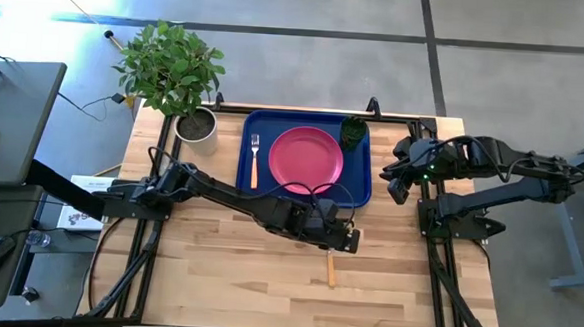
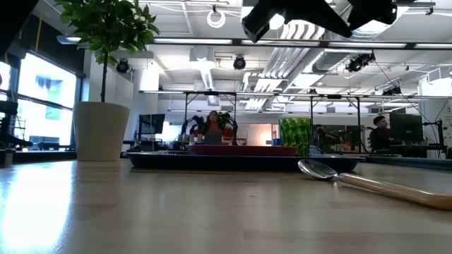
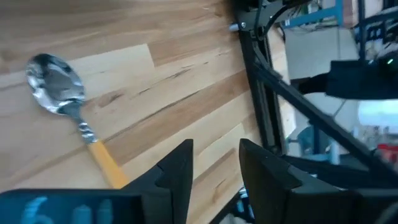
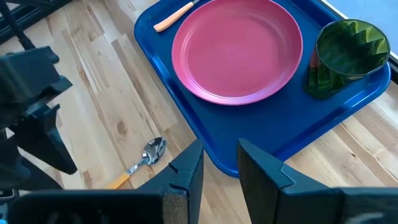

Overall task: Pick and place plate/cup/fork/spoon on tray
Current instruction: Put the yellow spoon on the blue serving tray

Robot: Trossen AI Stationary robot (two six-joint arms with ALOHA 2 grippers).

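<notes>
1. We see a pale wooden table (image 1: 266, 282) in a bright open workshop, with a potted plant (image 1: 177, 72) at its far left corner.
2. The dark blue tray (image 1: 359, 187) lies at the far middle of the table. On it sit the pink plate (image 1: 305, 160), the fork (image 1: 254, 160) just left of the plate, and the green cup (image 1: 353, 133) in the far right corner.
3. The spoon (image 1: 331, 269) lies on bare wood near the tray, not yet placed; we judge it the last item.
4. The left gripper (image 1: 346, 240) hovers over the spoon's bowl end, its fingers (image 3: 180, 168) slightly parted and holding nothing, seemingly lining up a grasp.
5. The right gripper (image 1: 399, 181) waits beside the tray's right edge, fingers slightly apart and empty.
</notes>
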